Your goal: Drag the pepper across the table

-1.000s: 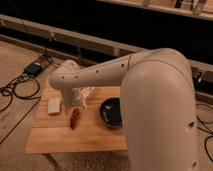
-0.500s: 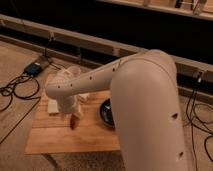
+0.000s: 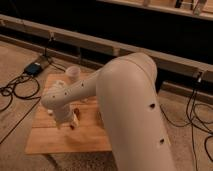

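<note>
**A:** The gripper (image 3: pixel 68 120) is recorded low over the table (image 3: pixel 50 141), at the end of the large white arm (image 3: pixel 125 100). It is partly open.

**B:** Has the pepper been located?

**A:** Camera view, the only view: a dark red sliver of the pepper (image 3: pixel 73 125) is seen lying on the planks just beside the gripper's tip, toward the front edge. Contact cannot be confirmed.

**B:** Which risks are to be logged?

**A:** The following are judged, not observed.
- If pressure is applied off the pepper's centre, it may be rolled or pivoted out from under the tip and left behind while the arm is swept on.
- If too much downward force is used, the wood may be scraped or the pepper crushed.
- The front edge is near, so the pepper could be sent off the table by a drag in that direction.
- The pale cup (image 3: pixel 73 74) at the far edge is well apart and is not thought to be endangered.
</note>
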{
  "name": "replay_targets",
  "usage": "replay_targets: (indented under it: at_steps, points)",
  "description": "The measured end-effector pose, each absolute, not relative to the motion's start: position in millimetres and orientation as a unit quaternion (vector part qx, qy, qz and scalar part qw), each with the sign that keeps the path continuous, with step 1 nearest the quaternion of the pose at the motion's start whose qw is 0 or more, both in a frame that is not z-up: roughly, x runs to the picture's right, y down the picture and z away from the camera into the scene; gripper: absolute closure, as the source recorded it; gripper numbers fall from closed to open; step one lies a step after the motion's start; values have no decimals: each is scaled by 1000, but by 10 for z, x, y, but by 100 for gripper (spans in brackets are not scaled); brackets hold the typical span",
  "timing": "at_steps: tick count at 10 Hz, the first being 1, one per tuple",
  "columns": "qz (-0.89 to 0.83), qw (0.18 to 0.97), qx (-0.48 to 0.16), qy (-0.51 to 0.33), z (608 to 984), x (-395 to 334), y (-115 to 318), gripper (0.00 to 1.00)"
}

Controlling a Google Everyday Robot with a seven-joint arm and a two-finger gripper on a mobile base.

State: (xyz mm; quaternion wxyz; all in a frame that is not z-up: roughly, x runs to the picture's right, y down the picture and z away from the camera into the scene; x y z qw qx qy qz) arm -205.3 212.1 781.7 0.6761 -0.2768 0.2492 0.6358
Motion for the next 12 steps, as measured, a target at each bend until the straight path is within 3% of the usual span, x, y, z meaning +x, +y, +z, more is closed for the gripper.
replay_targets:
  at_steps: [10,12]
  points:
    - [662,650,-291,233,8311,-2065,2086,35]
    - [660,651,-294,232,8361,-2072,2087,40]
